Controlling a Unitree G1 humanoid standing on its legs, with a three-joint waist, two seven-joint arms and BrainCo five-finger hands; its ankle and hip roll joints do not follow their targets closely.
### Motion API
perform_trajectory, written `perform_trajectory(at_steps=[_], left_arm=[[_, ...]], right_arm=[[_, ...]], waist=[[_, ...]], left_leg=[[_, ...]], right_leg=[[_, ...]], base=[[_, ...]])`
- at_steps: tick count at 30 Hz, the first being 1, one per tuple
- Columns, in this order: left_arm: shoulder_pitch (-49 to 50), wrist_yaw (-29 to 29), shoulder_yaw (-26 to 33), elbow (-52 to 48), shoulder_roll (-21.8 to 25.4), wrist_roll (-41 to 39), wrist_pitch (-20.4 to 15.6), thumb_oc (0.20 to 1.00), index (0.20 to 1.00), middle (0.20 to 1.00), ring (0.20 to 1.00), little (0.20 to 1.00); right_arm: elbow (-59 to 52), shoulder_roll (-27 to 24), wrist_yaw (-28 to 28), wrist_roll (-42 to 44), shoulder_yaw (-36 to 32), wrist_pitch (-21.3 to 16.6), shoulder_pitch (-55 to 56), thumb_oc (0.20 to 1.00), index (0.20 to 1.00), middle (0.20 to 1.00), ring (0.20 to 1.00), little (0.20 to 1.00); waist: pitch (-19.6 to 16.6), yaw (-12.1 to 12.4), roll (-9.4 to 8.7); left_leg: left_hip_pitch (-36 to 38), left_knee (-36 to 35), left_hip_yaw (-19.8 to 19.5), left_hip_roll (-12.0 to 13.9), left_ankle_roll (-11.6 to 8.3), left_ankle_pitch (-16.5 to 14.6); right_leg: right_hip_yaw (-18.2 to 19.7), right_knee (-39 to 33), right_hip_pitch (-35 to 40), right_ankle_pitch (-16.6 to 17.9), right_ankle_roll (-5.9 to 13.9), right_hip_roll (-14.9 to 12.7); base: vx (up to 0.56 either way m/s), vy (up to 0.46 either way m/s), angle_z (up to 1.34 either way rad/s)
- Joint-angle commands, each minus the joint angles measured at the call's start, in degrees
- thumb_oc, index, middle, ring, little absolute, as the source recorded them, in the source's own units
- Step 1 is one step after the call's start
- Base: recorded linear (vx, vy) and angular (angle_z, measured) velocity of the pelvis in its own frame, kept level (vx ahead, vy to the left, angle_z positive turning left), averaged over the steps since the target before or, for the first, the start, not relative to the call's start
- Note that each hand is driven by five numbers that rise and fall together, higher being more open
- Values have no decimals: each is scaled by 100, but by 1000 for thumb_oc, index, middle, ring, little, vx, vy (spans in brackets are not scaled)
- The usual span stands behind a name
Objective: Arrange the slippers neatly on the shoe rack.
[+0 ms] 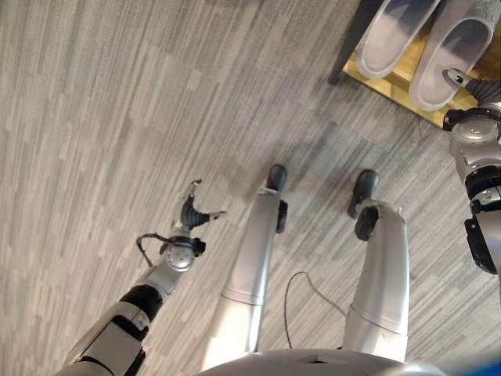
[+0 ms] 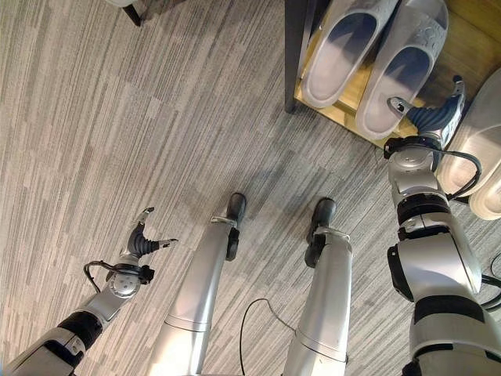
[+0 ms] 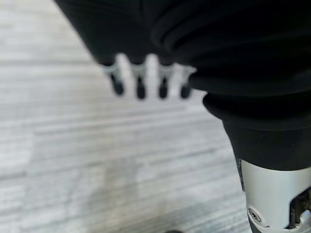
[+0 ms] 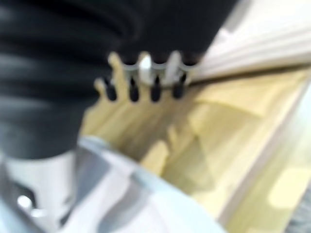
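Two grey slippers (image 2: 376, 59) sit side by side on the wooden shoe rack (image 2: 333, 106), upper right. The right robot hand (image 2: 438, 113) hovers beside them, fingers straight. The left robot hand (image 2: 145, 239) hangs with fingers spread over the grey striped floor (image 2: 117, 117).

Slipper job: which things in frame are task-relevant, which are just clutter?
Job:
- grey slipper pair, on the rack
- wooden shoe rack
- pale slipper pair beside them
- right hand, between the two pairs

Not the job:
- left hand, open above the floor
- dark furniture leg

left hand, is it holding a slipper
No, the left hand hangs with relaxed fingers over the bare floor, while both grey slippers sit on the rack.
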Motion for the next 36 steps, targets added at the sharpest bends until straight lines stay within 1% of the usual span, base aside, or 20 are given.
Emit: perform_trajectory(at_steps=[1,5,6,8,9,11,19,20,21,25,30,32,33,34,35,36], left_arm=[[79,-154,394,38,-118,-300,-118,1000,1000,1000,1000,1000],[108,-182,368,144,-170,-233,-106,1000,1000,1000,1000,1000],[76,-182,359,335,-255,-230,-78,1000,1000,1000,1000,1000],[72,-180,360,351,-259,-229,-88,1000,1000,1000,1000,1000],[42,-176,352,458,-294,-227,-68,1000,1000,1000,1000,1000],[16,-153,349,533,-331,-228,-59,1000,1000,1000,1000,1000],[-112,-74,292,515,-337,-55,-26,1000,1000,1000,1000,1000],[-164,-51,269,610,-383,-25,9,1000,1000,1000,1000,1000],[-163,-50,268,611,-382,-25,9,1000,1000,1000,1000,1000],[-266,5,261,764,-464,37,45,1000,1000,1000,1000,1000],[-326,51,247,734,-465,66,39,1000,1000,1000,1000,1000],[-315,71,268,670,-460,37,26,1000,1000,1000,1000,1000],[-287,126,318,470,-415,19,-13,1000,1000,1000,1000,1000],[-309,374,279,130,-215,462,-12,1000,1000,1000,1000,1000],[-318,386,259,-75,-116,618,-4,1000,1000,1000,1000,1000],[-337,351,284,-373,-65,595,-35,1000,1000,1000,1000,1000]], right_arm=[[-695,105,-284,240,-190,-549,130,1000,1000,1000,1000,1000],[-843,249,-287,225,-321,-608,297,1000,1000,1000,1000,1000],[-792,474,-225,292,-295,-647,311,1000,1000,1000,1000,1000],[-788,478,-224,294,-290,-652,309,1000,1000,1000,1000,1000],[-805,611,-202,315,-272,-663,299,1000,1000,1000,1000,1000],[-847,719,-231,306,-276,-664,287,1000,1000,1000,1000,1000],[-1058,1090,-193,220,-187,-684,327,1000,1000,1000,1000,1000],[-1006,1299,-150,416,-239,-748,315,1000,1000,1000,1000,1000],[-1005,1301,-148,418,-239,-749,316,1000,1000,1000,1000,1000],[-999,1668,-79,472,-233,-769,430,1000,1000,1000,1000,1000],[-964,1678,-137,372,-256,-733,430,1000,1000,1000,1000,1000],[-882,1672,-399,178,-386,-655,529,1000,1000,1000,1000,1000],[-888,1700,-458,172,-466,-625,701,1000,1000,1000,1000,1000],[-899,1738,-488,84,-598,-586,1008,1000,1000,1000,1000,1000],[-869,1759,-476,-11,-667,-533,1259,1000,1000,1000,1000,1000],[-824,1856,-421,-130,-769,-424,1787,1000,1000,1000,1000,1000]], waist=[[39,-49,148],[4,-58,143],[-14,-49,130],[-19,-56,131],[-34,-50,121],[-37,-59,115],[-106,-51,75],[-167,-46,56],[-169,-45,55],[-323,-69,18],[-336,-68,14],[-318,-81,1],[-295,-84,-10],[-253,-101,-13],[-221,-115,-15],[-157,-180,-26]], left_leg=[[-121,-537,-388,203,-140,221],[-120,-604,-411,175,-126,251],[-121,-662,-417,175,-125,291],[-121,-671,-419,172,-125,298],[-120,-690,-443,159,-128,312],[-120,-699,-445,142,-127,329],[-119,-744,-481,146,-122,363],[-117,-717,-506,156,-123,356],[-117,-716,-507,157,-124,355],[-99,-752,-521,189,-107,344],[12,-830,-536,185,-104,352],[174,-894,-538,203,-105,363],[301,-947,-537,234,-113,364],[547,-1081,-536,286,-119,376],[730,-1199,-531,315,-125,393],[1213,-1517,-560,365,-143,452]], right_leg=[[63,-137,574,-237,138,38],[60,-194,589,-233,138,22],[53,-239,597,-221,142,29],[50,-246,598,-218,141,26],[54,-267,601,-202,149,23],[57,-261,599,-197,153,23],[24,-315,629,-214,152,-5],[1,-325,655,-218,148,10],[0,-326,656,-218,148,11],[-48,-401,710,-228,142,40],[-61,-464,832,-232,150,28],[-86,-519,980,-225,153,29],[-119,-578,1113,-219,148,32],[-188,-687,1338,-192,158,31],[-231,-791,1508,-170,173,29],[-343,-1061,1973,-106,180,-22]], base=[[-62,46,0],[-8,3,1],[0,0,0],[0,0,0],[0,0,0],[-7,15,1],[0,0,0],[0,0,0],[0,0,0],[0,0,0],[0,0,0],[-16,-6,2],[-50,2,4],[-54,-3,4],[-73,-39,6],[-102,-79,8]])
